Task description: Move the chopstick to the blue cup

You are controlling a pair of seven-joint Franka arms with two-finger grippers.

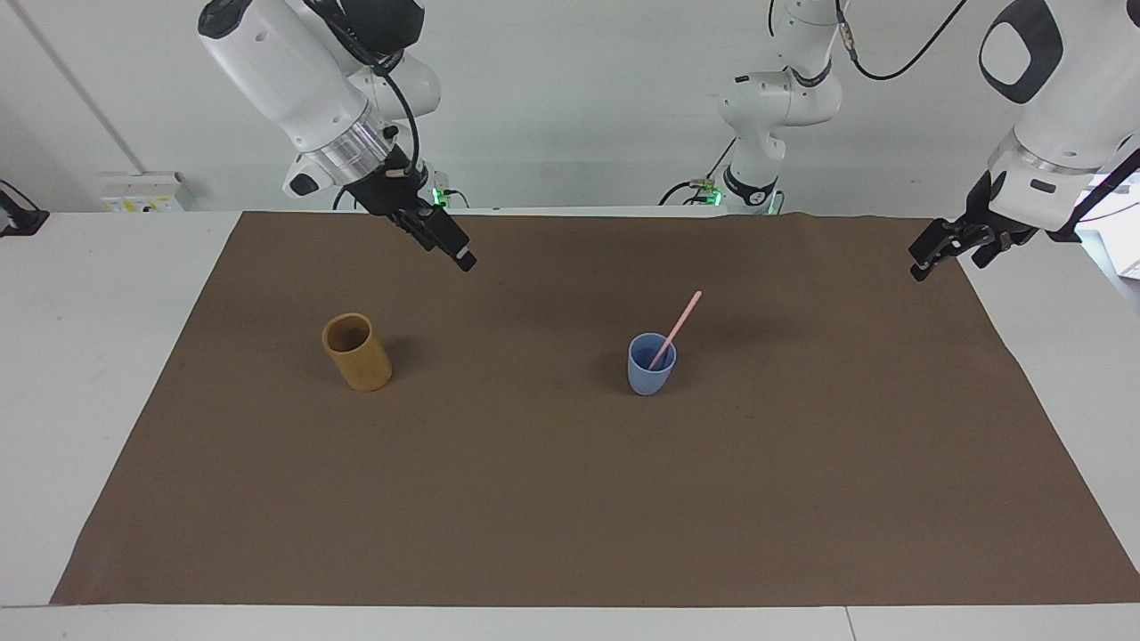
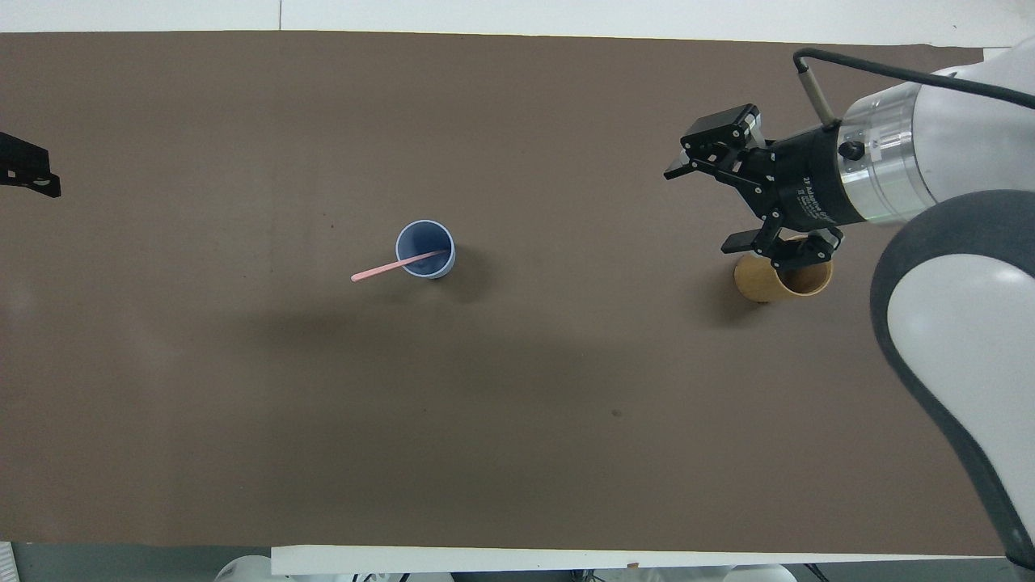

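A tan wooden cylindrical cup (image 1: 356, 352), with nothing seen inside, stands toward the right arm's end of the brown mat (image 1: 570, 499). The empty right gripper (image 1: 463, 260) is raised over the mat; its jaws are seen parted only from overhead. In the small light blue plastic cup (image 1: 651, 364), 1 thin pale pink chopstick (image 1: 676, 328) leans, tip pointing toward the left arm's end. The open left gripper (image 1: 919, 267) waits over the mat's edge.

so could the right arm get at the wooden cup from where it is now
Probably yes. The right claw hangs open in the air close to the wooden cup, which stands upright with nothing beside it; the blue cup stands well apart.
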